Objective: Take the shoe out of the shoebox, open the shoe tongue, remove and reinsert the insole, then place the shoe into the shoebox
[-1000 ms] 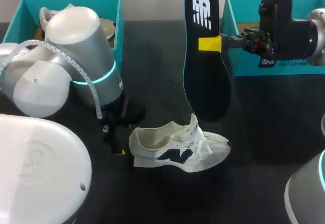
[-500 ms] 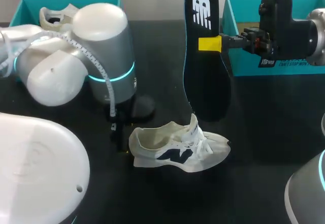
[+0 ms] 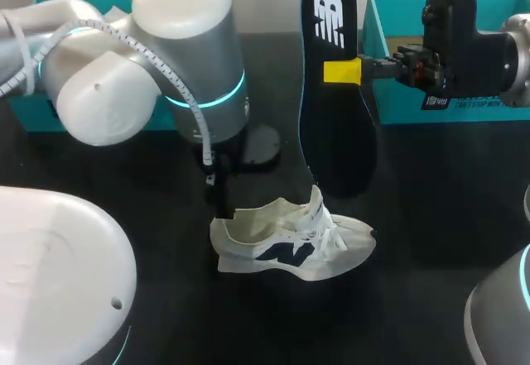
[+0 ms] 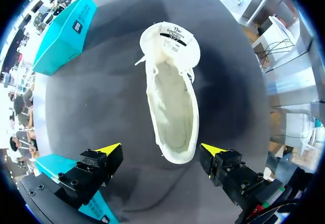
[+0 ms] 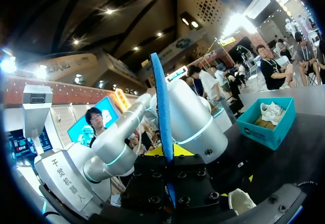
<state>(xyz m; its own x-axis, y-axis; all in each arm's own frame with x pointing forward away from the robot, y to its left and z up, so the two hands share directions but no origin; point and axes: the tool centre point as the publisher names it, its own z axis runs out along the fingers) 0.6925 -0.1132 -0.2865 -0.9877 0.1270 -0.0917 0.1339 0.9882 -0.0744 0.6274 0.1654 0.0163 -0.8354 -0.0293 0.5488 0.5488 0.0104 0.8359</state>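
A white shoe [image 3: 290,241] with a dark logo stands on its sole on the black table, tongue pulled up. My right gripper [image 3: 341,72] is shut on the black insole [image 3: 335,125], holding it upright above the shoe. In the right wrist view the insole's blue edge [image 5: 162,122] stands pinched between the yellow tips of the gripper [image 5: 168,153]. My left arm [image 3: 190,59] hangs over the shoe's heel. The left gripper [image 4: 161,149] is open, its fingers straddling the heel end of the shoe [image 4: 172,97], whose inside looks bare, without touching it.
A teal shoebox [image 3: 414,104] stands at the back right, behind the right gripper. A second teal box [image 3: 33,108] at the back left is mostly hidden by my left arm; the right wrist view shows another white shoe [image 5: 271,111] lying in it.
My left arm has shifted a little right and up, from beside the shoe's heel to over it. The right arm and the insole have stayed still.
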